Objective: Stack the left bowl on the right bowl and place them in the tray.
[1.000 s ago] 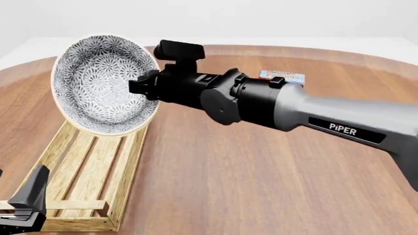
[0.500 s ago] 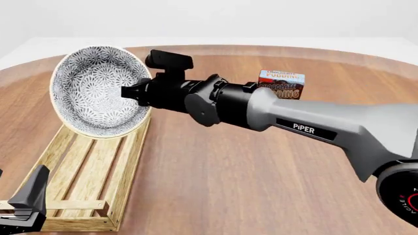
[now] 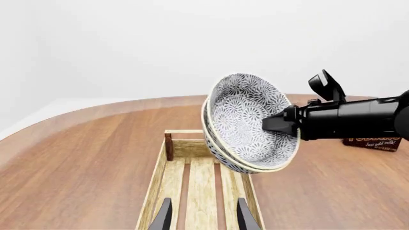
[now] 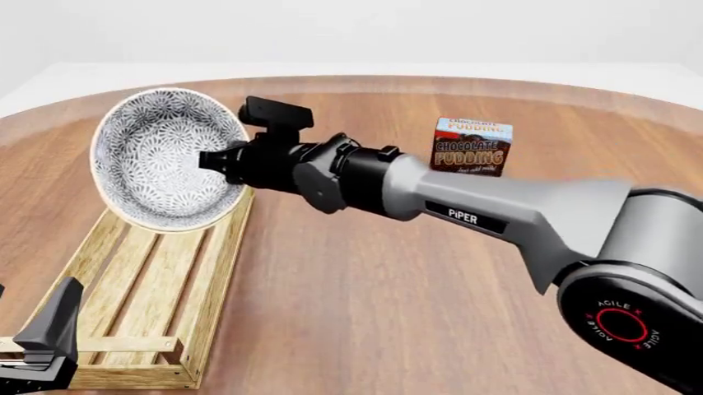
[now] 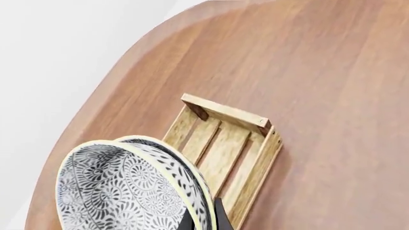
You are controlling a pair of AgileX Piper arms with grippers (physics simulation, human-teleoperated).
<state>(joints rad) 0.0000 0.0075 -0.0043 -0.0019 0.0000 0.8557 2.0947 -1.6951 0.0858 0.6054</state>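
Note:
Two patterned grey-and-white bowls [image 4: 165, 156] are nested one in the other and tilted on edge. My right gripper [image 4: 214, 160] is shut on their rim and holds them above the far end of the light-wood tray [image 4: 143, 296]. The stack also shows in the left wrist view [image 3: 246, 122] and in the right wrist view [image 5: 128, 187], where the fingers [image 5: 217, 218] pinch the rim. The tray lies below in the left wrist view [image 3: 191, 177] and right wrist view [image 5: 223, 143]. My left gripper [image 3: 201, 215] is open and empty over the tray's near end; it also shows at the front view's corner [image 4: 39, 341].
A small chocolate pudding box [image 4: 472, 146] stands on the round wooden table [image 4: 439, 271] behind the right arm, also seen in the left wrist view [image 3: 377, 142]. The tray lies along the table's left side.
My right arm has carried the stacked bowls farther away and lower toward the tray's far end. The pudding box has come into full view. The left gripper has not moved.

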